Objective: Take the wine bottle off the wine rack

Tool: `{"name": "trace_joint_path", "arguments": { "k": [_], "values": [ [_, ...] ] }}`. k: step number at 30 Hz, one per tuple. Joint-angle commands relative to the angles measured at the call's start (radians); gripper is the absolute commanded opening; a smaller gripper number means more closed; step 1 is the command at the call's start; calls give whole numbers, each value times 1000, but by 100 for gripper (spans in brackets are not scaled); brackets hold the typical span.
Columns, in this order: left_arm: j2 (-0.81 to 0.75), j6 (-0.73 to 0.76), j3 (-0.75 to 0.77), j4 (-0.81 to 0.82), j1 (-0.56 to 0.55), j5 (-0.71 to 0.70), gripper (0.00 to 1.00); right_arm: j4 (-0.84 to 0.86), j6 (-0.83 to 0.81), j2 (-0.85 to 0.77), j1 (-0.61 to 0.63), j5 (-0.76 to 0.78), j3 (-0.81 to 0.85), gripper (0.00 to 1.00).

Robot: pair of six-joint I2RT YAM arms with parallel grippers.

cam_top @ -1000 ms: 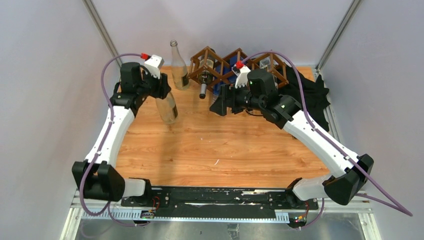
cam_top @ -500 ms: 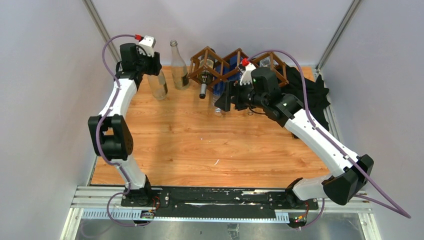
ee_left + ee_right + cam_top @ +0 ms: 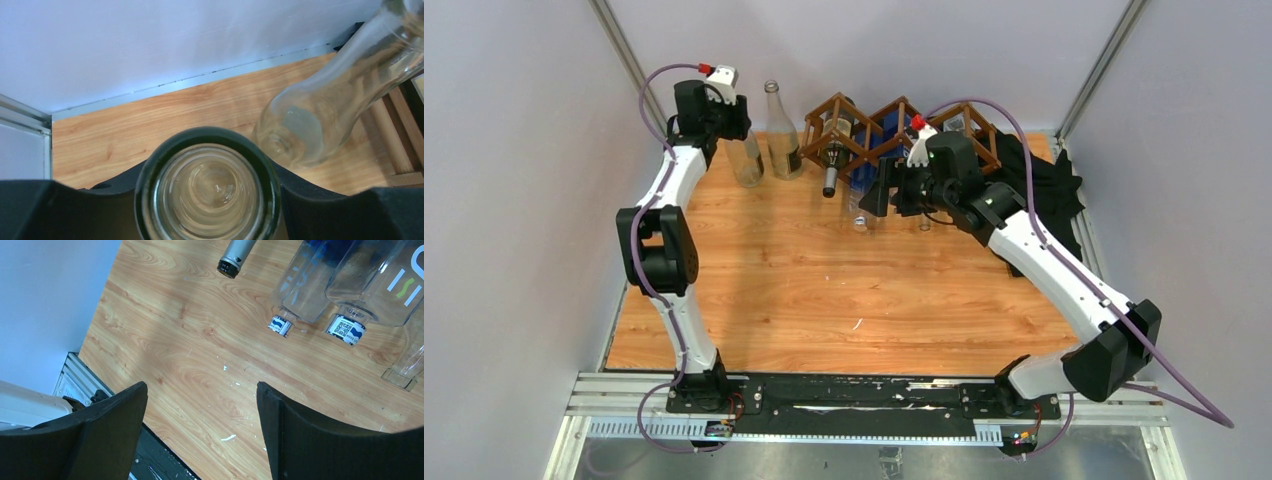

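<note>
Pinching the bottle (image 3: 746,160) upright lets my left end effector (image 3: 207,210) stand it. Right end effector (image 3: 201,390) spread, rack (image 3: 836,99) just ahead.

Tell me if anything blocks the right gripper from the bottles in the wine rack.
Nothing visible does. The open right gripper faces the grey-capped bottle and clear bottles jutting from the wine rack, with only bare table between.
</note>
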Motion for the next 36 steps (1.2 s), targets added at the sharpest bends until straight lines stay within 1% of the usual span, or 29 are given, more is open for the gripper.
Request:
{"name": "trace_joint_path", "arguments": {
  "k": [1, 3, 6, 7, 9, 11, 12, 13, 14, 16, 17, 18, 20, 21, 25, 32, 34, 36],
  "values": [
    [-14, -31, 86, 191, 13, 1, 0, 6, 15, 27, -18, 10, -10, 84],
    [-3, -35, 92, 192, 14, 2, 0, 7, 20, 37, -20, 9, -5, 84],
    [8, -37, 97, 193, 16, -6, 0, 9, 28, 56, -24, 14, 7, 92],
    [11, -36, 97, 193, 16, -8, 0, 9, 31, 60, -26, 14, 10, 93],
    [15, -32, 97, 194, 16, -13, 8, 14, 36, 83, -26, 15, 25, 96],
    [15, -26, 97, 187, 15, -24, 12, 18, 38, 106, -26, 20, 39, 97],
    [15, -25, 98, 180, 16, -29, 18, 19, 40, 119, -26, 24, 47, 97],
    [13, -25, 100, 170, 16, -31, 29, 19, 43, 132, -26, 27, 57, 97],
    [13, -26, 104, 156, 16, -32, 40, 22, 44, 146, -26, 31, 66, 98],
    [9, -23, 114, 120, 17, -31, 69, 29, 51, 176, -27, 38, 90, 98],
    [5, -19, 122, 97, 16, -32, 80, 34, 54, 191, -26, 43, 103, 98],
    [1, -9, 133, 61, 17, -32, 87, 40, 59, 210, -26, 46, 118, 98],
    [-10, -4, 151, -3, 18, -37, 98, 46, 68, 248, -26, 52, 152, 98],
    [-24, -5, 157, -33, 19, -36, 100, 51, 74, 278, -26, 56, 178, 98],
    [-89, 4, 166, -169, 26, -33, 100, 58, 99, 375, -26, 68, 258, 98],
    [-181, 84, 226, -588, 29, -16, 100, 58, 144, 544, -24, 136, 384, 98],
    [-201, 92, 228, -675, 30, -19, 100, 63, 150, 581, -21, 153, 417, 98],
    [-229, 105, 205, -729, 30, -28, 100, 72, 152, 617, -19, 153, 447, 98]
  ]
}}
